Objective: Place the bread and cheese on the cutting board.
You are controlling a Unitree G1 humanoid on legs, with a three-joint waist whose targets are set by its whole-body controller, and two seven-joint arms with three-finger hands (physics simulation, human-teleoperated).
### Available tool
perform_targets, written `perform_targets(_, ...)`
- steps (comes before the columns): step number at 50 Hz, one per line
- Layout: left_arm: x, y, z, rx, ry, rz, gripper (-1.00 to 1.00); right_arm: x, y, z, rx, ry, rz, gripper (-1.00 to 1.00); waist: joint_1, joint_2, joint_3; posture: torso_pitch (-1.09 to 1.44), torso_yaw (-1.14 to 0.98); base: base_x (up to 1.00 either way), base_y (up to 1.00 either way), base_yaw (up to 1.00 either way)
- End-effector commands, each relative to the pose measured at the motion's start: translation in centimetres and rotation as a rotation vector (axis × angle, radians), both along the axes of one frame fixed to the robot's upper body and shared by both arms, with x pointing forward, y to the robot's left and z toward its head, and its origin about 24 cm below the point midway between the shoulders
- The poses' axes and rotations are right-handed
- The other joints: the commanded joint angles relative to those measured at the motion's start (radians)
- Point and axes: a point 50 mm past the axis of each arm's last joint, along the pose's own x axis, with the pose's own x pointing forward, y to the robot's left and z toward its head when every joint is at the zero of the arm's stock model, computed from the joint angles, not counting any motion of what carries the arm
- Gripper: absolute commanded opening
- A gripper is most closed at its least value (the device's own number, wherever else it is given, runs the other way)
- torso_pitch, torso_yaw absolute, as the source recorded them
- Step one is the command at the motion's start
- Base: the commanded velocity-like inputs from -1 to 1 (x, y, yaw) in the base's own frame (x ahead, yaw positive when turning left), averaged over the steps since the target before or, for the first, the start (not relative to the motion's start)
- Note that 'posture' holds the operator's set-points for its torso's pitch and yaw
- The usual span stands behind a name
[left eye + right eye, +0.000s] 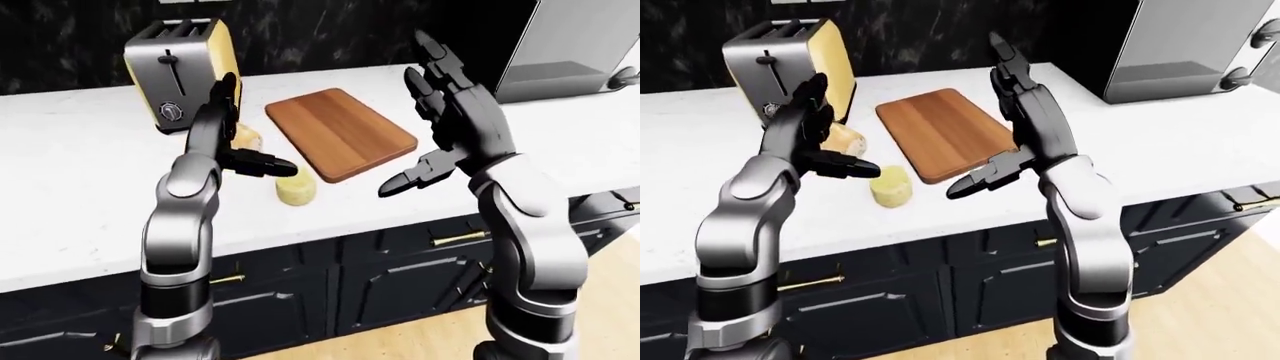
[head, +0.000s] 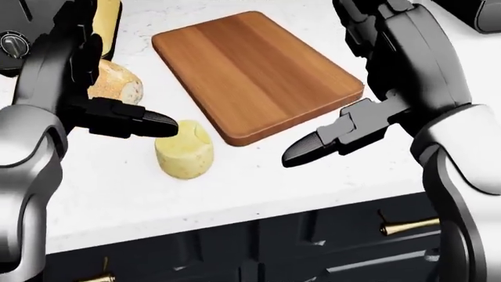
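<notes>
The bread (image 2: 115,82) lies on the white counter (image 1: 80,172), just left of the board (image 2: 254,73) in the head view, at the foot of the toaster (image 1: 175,71). It is a pale crusty roll, half hidden behind the left hand (image 2: 82,88). The cheese (image 2: 185,149) is a short yellow cylinder standing on the counter below the bread, near the board's lower-left corner but apart from it. Neither sits on the board, whose wooden top is bare.

The left hand hangs over the bread with fingers spread and released; its thumb (image 2: 129,120) points right, its tip just above the cheese's upper edge. Whether the palm touches the bread cannot be told. The right hand (image 2: 392,70) is raised over the board's right edge, fingers splayed upward and open, thumb (image 2: 329,138) pointing down-left past the board's lower corner. It holds nothing.

The toaster, silver with a yellow side, stands at the counter's upper left in the eye views. A steel appliance (image 1: 1185,52) stands at the upper right against the dark marbled wall (image 1: 330,34). Dark cabinets (image 1: 970,289) with brass handles (image 1: 460,238) run below the counter, over a wood floor (image 1: 1230,307).
</notes>
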Motion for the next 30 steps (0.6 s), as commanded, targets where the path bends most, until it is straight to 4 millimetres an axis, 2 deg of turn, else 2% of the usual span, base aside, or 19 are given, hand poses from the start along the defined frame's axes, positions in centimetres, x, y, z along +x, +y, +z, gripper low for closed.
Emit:
perform_targets(1, -0.3, 0.2, 2.0, 0.008, -0.091, 0.006, 1.0, -0.5, 0.2, 1.4, 0.0, -0.075, 0.005, 1.0, 0.009, -0.021, -0.027, 0.0, 0.0, 0.0, 0.34, 0.0)
perform_targets(2, -0.3, 0.2, 2.0, 0.008, -0.091, 0.005, 1.0, -0.5, 0.2, 1.4, 0.0, -0.076, 0.005, 1.0, 0.009, -0.024, -0.033, 0.0, 0.0, 0.0, 0.33, 0.0)
perform_targets(4, -0.3, 0.1, 2.0, 0.009, -0.092, 0.005, 1.0, -0.5, 0.1, 1.4, 0.002, -0.075, 0.004, 1.0, 0.011, -0.016, -0.04, 0.0, 0.0, 0.0, 0.29, 0.0)
perform_targets(5, -0.3, 0.1, 2.0, 0.009, -0.091, 0.005, 1.0, -0.5, 0.2, 1.4, 0.004, -0.074, 0.004, 1.0, 0.013, -0.003, -0.036, 0.0, 0.0, 0.0, 0.15, 0.0)
perform_targets(7, -0.3, 0.2, 1.9, 0.009, -0.091, 0.006, 1.0, -0.5, 0.2, 1.5, 0.029, -0.064, 0.007, 1.0, -0.002, 0.031, -0.012, 0.0, 0.0, 0.0, 0.0, 0.0)
perform_targets(8, -0.3, 0.2, 1.9, 0.009, -0.091, 0.006, 1.0, -0.4, 0.2, 1.4, 0.032, -0.056, 0.007, 1.0, -0.007, 0.065, -0.013, 0.0, 0.0, 0.0, 0.0, 0.0)
perform_targets(9, -0.3, 0.2, 1.8, 0.009, -0.091, 0.006, 1.0, -0.3, 0.2, 1.3, 0.055, -0.035, 0.009, 1.0, -0.009, 0.108, -0.025, 0.0, 0.0, 0.0, 0.0, 0.0)
perform_targets(10, -0.3, 0.2, 1.9, 0.01, -0.091, 0.006, 1.0, -0.2, 0.0, 1.4, 0.045, -0.058, -0.034, 1.0, 0.001, 0.056, -0.003, 0.0, 0.0, 0.0, 0.0, 0.0)
perform_targets(11, -0.3, 0.2, 1.9, 0.01, -0.091, 0.006, 1.0, -0.2, 0.1, 1.4, 0.055, -0.04, -0.013, 1.0, 0.004, 0.056, -0.006, 0.0, 0.0, 0.0, 0.0, 0.0)
perform_targets(13, -0.4, 0.2, 1.8, 0.011, -0.091, 0.006, 1.0, -0.2, 0.0, 1.3, 0.066, -0.022, -0.011, 1.0, 0.012, 0.024, -0.014, 0.0, 0.0, 0.0, 0.0, 0.0)
perform_targets(14, -0.4, 0.2, 1.8, 0.01, -0.091, 0.005, 1.0, -0.1, 0.0, 1.2, 0.086, -0.001, -0.011, 1.0, 0.016, 0.002, -0.014, 0.0, 0.0, 0.0, 0.0, 0.0)
perform_targets(15, -0.4, 0.1, 1.9, 0.011, -0.092, 0.005, 1.0, 0.0, 0.0, 1.1, 0.102, 0.016, -0.011, 1.0, 0.01, -0.009, -0.009, 0.0, 0.0, 0.0, 0.0, 0.0)
perform_targets(17, -0.4, 0.1, 1.8, 0.014, -0.093, 0.005, 1.0, 0.2, -0.2, 1.0, 0.12, 0.038, -0.021, 1.0, 0.02, 0.007, -0.012, 0.0, 0.0, 0.0, 0.0, 0.0)
perform_targets(22, -0.4, 0.1, 1.8, 0.016, -0.093, 0.004, 1.0, 0.9, -0.9, 1.1, 0.147, 0.07, -0.074, 1.0, 0.022, 0.016, -0.021, 0.0, 0.0, 0.0, 0.0, 0.0)
perform_targets(30, 0.2, 0.4, 2.0, 0.104, -0.101, -0.03, 1.0, 0.8, -1.0, 1.7, 0.059, 0.023, -0.046, 1.0, 0.02, 0.023, -0.031, 0.0, 0.0, 0.0, 0.0, 0.0)
